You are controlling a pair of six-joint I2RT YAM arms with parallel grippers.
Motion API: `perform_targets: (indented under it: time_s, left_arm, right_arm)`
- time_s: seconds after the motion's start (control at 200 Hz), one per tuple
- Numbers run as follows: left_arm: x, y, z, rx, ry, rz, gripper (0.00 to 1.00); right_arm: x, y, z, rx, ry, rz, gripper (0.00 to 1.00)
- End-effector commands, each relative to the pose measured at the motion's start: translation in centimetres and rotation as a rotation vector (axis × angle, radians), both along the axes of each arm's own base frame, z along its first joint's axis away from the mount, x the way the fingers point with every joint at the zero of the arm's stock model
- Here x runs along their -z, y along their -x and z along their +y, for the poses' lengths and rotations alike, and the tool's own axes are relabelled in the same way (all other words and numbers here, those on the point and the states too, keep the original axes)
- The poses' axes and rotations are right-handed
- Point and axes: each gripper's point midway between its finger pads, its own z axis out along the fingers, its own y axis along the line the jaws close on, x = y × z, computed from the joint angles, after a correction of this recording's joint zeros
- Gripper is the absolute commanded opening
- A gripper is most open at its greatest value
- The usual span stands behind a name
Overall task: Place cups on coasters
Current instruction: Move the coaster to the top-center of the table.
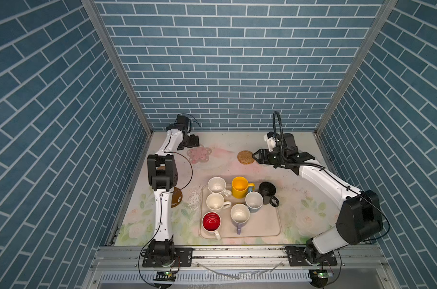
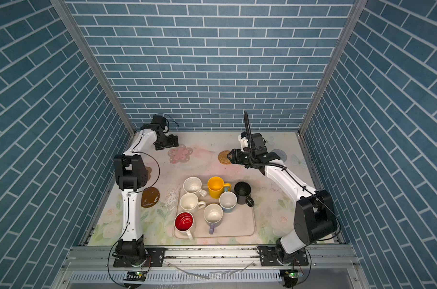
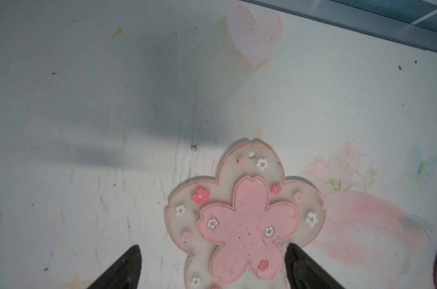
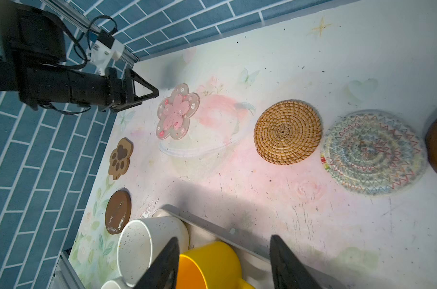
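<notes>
Cups: all seven stand mouth-up in a cluster on or at the tray point(image 1: 275, 225), none on a coaster yet, so the task looks barely begun.
Tray contents: the two cream-white mugs point(image 1: 215, 200) sit at the tray's far-left side, the red-lined mug point(image 1: 211, 221) and lavender mug point(image 1: 240, 213) at its near side, the light blue mug point(image 1: 254, 200) between them and the yellow mug point(image 1: 239, 186).
Black mug: point(image 1: 267, 191) stands just beside the yellow mug at the tray's far-right corner; whether it rests on the rim or on the desk point(image 1: 227, 145) I cannot tell.
Coasters: spread on the desk beyond and left of the tray, apart from one another, likely so each takes one cup.
Flower coaster: point(image 3: 245, 222) lies flat and bare, far-left of the tray.
Left gripper: point(image 3: 212, 270) hangs low at the flower coaster's edge, jaws spread wide with nothing between them; probably it has been nudging or checking that mat.
Rattan coaster: point(image 4: 287, 131) lies beyond the tray, a pale woven round point(image 4: 373, 152) just beside it.
Right gripper: point(image 4: 225, 262) hovers above the tray's far edge, over the yellow mug, jaws about half spread and empty.
Paw and brown disc: point(image 4: 120, 158) and point(image 4: 118, 211) lie left of the tray, both bare.
</notes>
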Motion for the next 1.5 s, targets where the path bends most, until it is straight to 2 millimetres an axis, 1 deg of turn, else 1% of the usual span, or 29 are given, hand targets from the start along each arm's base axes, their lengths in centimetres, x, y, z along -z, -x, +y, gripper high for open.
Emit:
perform_targets:
  time_s: [0.0, 0.155, 0.365, 0.68, 0.745, 0.86, 0.965, 1.185, 1.335, 1.495]
  left_arm:
    - [0.3, -0.3, -0.2, 0.035, 0.044, 0.011, 0.92]
    - [1.7, -0.8, 0.2, 0.027, 0.069, 0.017, 0.91]
    - [3.7, -1.2, 0.0, 0.041, 0.102, 0.039, 0.92]
    - [5.2, -1.0, -0.5, 0.06, 0.126, 0.071, 0.91]
    - [5.5, -0.8, -0.5, 0.06, 0.13, 0.082, 0.9]
    - [5.7, -0.3, -0.7, 0.064, 0.142, 0.094, 0.88]
    - [5.2, 0.2, -0.8, 0.067, 0.142, 0.088, 0.88]
    - [5.2, 1.8, -1.3, 0.085, 0.138, 0.094, 0.87]
    - [5.7, 2.5, -2.6, 0.119, 0.124, 0.11, 0.86]
    - [5.9, 2.5, -4.4, 0.147, 0.124, 0.11, 0.86]
  right_arm:
    - [0.6, 1.0, -0.5, -0.013, 0.027, -0.011, 0.59]
    - [0.5, 1.4, -0.8, -0.014, 0.038, -0.006, 0.58]
    - [-0.1, 1.5, -0.7, -0.017, 0.029, -0.008, 0.59]
    - [0.2, 2.1, -1.1, -0.011, 0.04, 0.011, 0.59]
    - [-0.1, 2.2, -1.2, -0.01, 0.037, 0.007, 0.59]
    - [-0.3, 2.4, -1.3, -0.011, 0.042, 0.005, 0.59]
    - [-0.4, 2.4, -1.4, -0.009, 0.042, 0.002, 0.59]
    - [-0.2, 2.7, -1.3, -0.01, 0.026, 0.006, 0.59]
    - [0.2, 3.2, -1.5, -0.005, 0.024, 0.011, 0.59]
    - [0.9, 3.7, -2.0, 0.002, 0.032, 0.019, 0.59]
